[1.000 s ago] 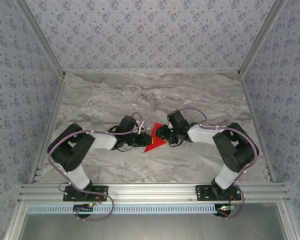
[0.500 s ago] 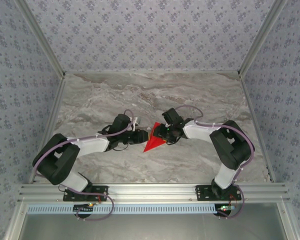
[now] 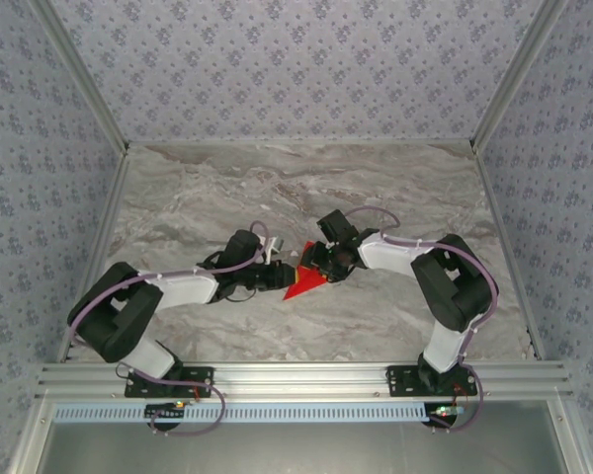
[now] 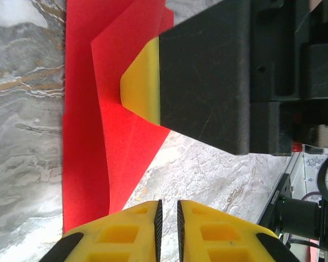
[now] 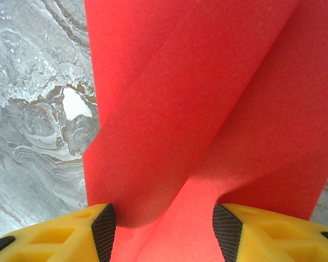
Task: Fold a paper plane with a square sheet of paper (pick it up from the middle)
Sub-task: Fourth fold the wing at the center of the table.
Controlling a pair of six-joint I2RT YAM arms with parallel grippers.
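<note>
We see the square sheet of paper point(image 3: 301, 284), bright red and already partly folded, lying near the middle of the table point(image 3: 395, 188), a little toward the near edge. The left pincer point(image 3: 280, 276) is at the paper's left side. In its wrist view the left pincer point(image 4: 168, 210) is narrow, with a thin slit between the pads and the paper point(image 4: 98, 136) just beside them. The right pincer point(image 3: 314, 265) is at the paper's far right side. Its wrist view shows it point(image 5: 164, 218) half wide, one pad on each side of a raised fold of the paper point(image 5: 208, 109).
</note>
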